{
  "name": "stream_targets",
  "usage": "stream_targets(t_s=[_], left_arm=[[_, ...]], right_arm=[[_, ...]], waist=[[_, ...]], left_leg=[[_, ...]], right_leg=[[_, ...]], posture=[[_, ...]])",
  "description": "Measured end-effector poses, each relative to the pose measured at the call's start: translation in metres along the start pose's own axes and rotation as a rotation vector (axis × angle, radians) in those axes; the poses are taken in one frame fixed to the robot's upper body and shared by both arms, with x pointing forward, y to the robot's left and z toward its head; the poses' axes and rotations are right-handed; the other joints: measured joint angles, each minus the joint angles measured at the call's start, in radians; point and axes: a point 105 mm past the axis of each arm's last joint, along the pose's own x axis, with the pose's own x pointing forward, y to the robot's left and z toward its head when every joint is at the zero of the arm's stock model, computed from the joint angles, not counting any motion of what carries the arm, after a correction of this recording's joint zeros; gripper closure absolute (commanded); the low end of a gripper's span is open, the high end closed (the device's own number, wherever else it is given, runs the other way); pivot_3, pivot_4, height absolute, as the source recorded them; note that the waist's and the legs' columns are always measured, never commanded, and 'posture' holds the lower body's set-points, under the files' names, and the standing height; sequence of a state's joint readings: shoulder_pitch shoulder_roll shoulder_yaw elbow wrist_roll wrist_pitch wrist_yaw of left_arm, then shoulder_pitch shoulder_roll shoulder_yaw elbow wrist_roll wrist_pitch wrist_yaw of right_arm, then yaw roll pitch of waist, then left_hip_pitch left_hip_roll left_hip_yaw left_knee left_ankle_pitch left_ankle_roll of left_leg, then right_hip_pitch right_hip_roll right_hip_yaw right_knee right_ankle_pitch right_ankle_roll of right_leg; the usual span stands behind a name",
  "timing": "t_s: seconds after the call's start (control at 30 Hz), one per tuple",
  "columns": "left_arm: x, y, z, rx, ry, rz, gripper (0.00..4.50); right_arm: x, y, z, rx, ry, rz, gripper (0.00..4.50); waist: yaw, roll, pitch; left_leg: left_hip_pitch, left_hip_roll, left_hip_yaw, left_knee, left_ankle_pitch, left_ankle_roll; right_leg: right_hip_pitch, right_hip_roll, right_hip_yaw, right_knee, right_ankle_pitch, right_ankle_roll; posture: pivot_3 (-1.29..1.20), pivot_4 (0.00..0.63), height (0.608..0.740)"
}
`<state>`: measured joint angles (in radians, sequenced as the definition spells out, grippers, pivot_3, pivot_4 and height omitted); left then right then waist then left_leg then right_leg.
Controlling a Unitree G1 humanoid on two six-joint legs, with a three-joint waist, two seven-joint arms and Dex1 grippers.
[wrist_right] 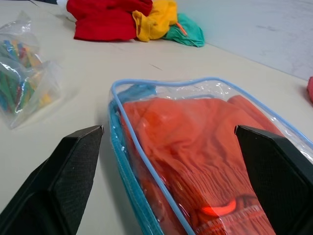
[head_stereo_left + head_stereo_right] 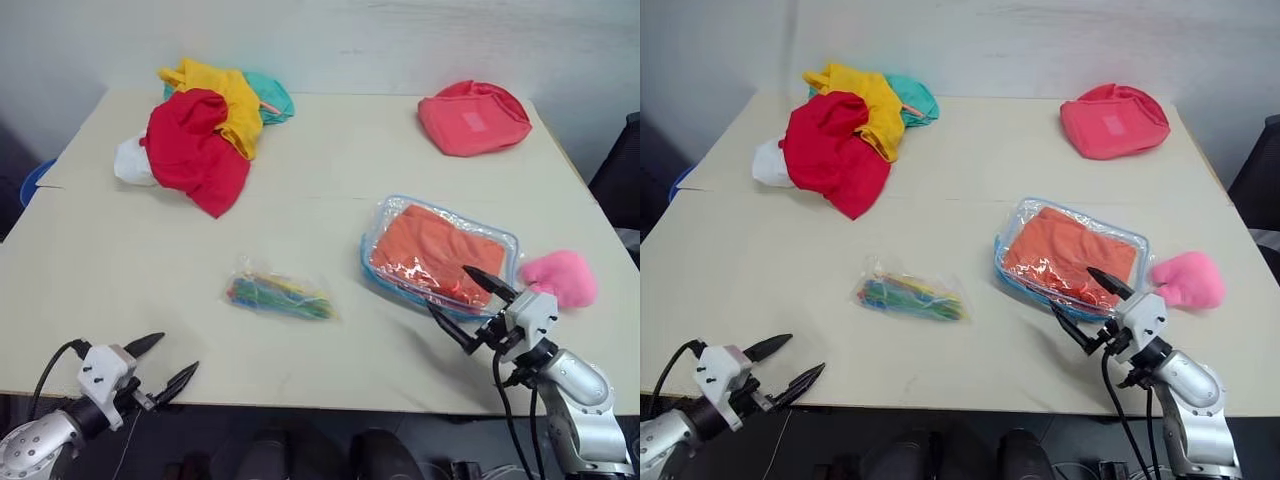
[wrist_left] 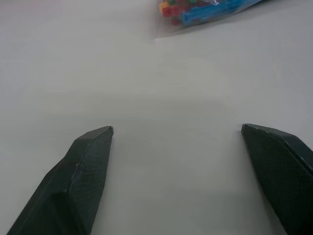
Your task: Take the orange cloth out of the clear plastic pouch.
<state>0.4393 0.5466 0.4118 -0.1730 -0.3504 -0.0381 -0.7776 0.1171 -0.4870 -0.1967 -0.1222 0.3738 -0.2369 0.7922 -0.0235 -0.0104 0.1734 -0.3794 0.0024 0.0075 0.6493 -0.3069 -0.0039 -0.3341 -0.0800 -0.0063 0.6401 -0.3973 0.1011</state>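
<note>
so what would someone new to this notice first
Probably the orange cloth still inside the clear plastic pouch on the table's near right, with the open right gripper at its near edge. Then the bright heap at the far left, a red cloth over a yellow cloth.

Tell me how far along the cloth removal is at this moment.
Nothing is done yet: the orange cloth lies fully inside the clear plastic pouch. The right gripper hovers open at the pouch's near edge; the left gripper is open over bare table. Opening and extraction remain.
</note>
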Motion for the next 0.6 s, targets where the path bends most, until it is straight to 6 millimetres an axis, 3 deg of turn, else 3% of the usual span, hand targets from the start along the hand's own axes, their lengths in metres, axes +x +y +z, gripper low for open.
stream_targets(t_s=[0.13, 0.3, 0.6], left_arm=[[0.006, 0.004, 0.007, 0.007, -0.024, 0.009, 0.07], [0.005, 0.002, 0.014, -0.110, -0.053, -0.083, 0.07], [0.003, 0.002, 0.029, 0.014, -0.079, -0.212, 0.07]], right_arm=[[-0.010, 0.013, -0.011, 0.036, 0.045, 0.041, 0.00], [-0.010, 0.019, -0.013, 0.043, 0.050, 0.076, 0.00], [-0.009, 0.024, -0.011, 0.045, 0.046, 0.142, 0.00]], waist=[[-0.002, 0.000, 0.000], [-0.011, 0.000, 0.000], [-0.002, 0.001, 0.000]], left_leg=[[0.000, 0.000, 0.000, 0.000, 0.000, 0.000], [0.010, 0.002, 0.000, -0.003, -0.002, 0.002], [0.010, 0.001, -0.001, -0.002, -0.002, 0.001]], right_leg=[[0.001, 0.000, 0.000, 0.000, 0.000, 0.000], [0.009, 0.001, 0.000, -0.003, -0.001, -0.001], [0.011, 0.000, -0.001, -0.005, -0.001, -0.002]], posture=[[0.00, 0.150, 0.740], [0.00, 0.150, 0.740], [0.00, 0.150, 0.740]])
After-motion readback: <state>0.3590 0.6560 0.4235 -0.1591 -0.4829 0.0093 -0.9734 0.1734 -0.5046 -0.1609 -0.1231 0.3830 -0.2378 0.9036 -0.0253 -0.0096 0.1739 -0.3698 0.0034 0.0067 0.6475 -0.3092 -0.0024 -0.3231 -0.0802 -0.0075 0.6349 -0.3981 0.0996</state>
